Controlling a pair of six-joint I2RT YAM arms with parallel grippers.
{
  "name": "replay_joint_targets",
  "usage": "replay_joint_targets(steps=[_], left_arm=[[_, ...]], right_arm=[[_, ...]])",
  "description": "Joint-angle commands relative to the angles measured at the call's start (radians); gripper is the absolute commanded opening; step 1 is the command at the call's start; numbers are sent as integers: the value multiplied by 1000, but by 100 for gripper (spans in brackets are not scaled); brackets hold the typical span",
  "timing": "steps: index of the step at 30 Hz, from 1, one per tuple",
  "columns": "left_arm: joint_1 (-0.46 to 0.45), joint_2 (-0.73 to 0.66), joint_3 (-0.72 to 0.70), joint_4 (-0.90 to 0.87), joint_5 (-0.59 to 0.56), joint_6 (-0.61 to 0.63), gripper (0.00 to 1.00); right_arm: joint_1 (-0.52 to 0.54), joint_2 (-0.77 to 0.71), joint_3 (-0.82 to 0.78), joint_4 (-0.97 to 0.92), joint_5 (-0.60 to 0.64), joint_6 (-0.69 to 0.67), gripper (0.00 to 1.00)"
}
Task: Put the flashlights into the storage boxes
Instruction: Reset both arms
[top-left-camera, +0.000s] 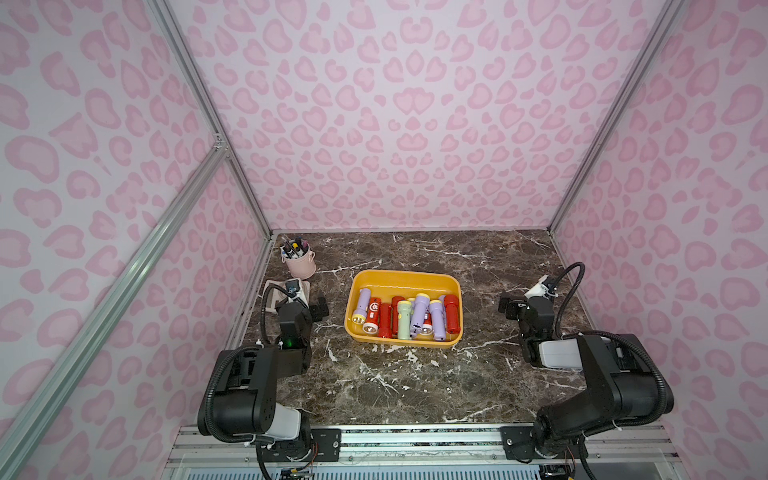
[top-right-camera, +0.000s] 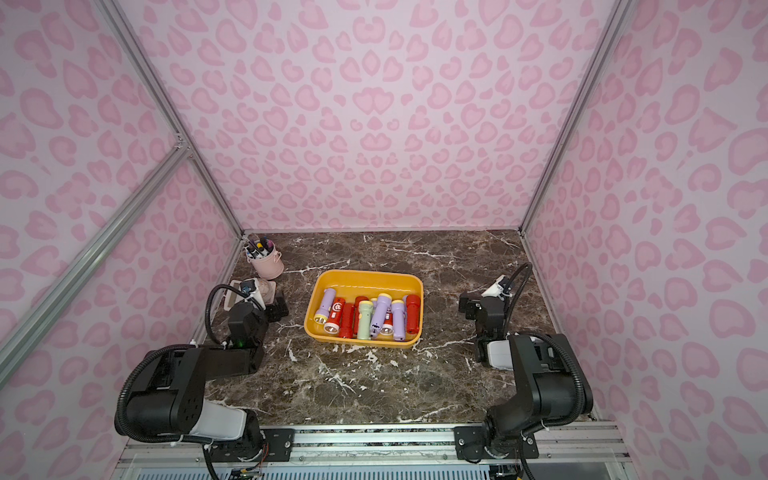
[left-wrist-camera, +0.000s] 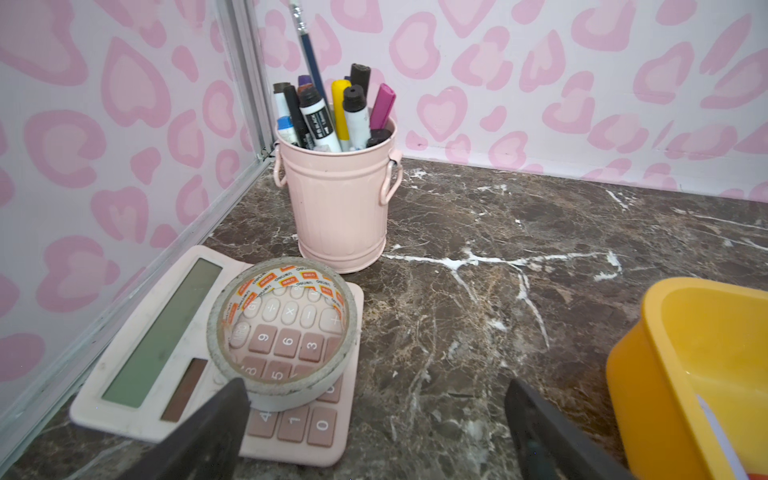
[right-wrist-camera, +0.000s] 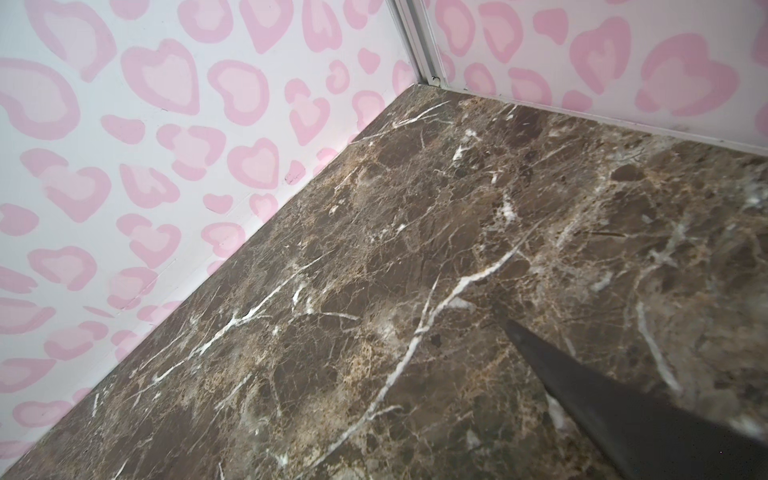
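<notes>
Pink heart-patterned walls (top-left-camera: 415, 124) are enclosing a dark marbled surface (top-left-camera: 415, 386), and we are finding the yellow tray (top-left-camera: 405, 275) sitting near its middle with the flashlights (top-left-camera: 409, 318) lying inside it, red, lilac and one pale green, one lilac body riding on top of its neighbours; none is showing on the bare surface, though the arms (top-left-camera: 245, 386) are hiding a little of it; we are judging the sorting done and the step in hand to be parking the arms; the left end effector (left-wrist-camera: 376, 386) is hanging open and empty close by the tape roll (left-wrist-camera: 282, 332), which is resting on the calculator (left-wrist-camera: 166, 353); the right end effector (top-left-camera: 508, 306) is standing wide and holding nothing, well apart from the tray; a good finish is calling for both arms drawing back along the sides and never over the tray; we are wanting the left one rising before it turns, so that its fingers (left-wrist-camera: 216, 415) are not catching the tape roll, and we are leaving the stacked flashlights undisturbed.
</notes>
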Motion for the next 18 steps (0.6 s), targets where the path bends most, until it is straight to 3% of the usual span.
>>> replay_joint_targets(steps=[1, 18], left_arm=[[0, 3, 10, 24, -20, 17, 97], [-2, 3, 8, 23, -21, 19, 97]], right_arm=[[1, 1, 2, 19, 16, 6, 100], [1, -2, 1, 18, 16, 4, 100]])
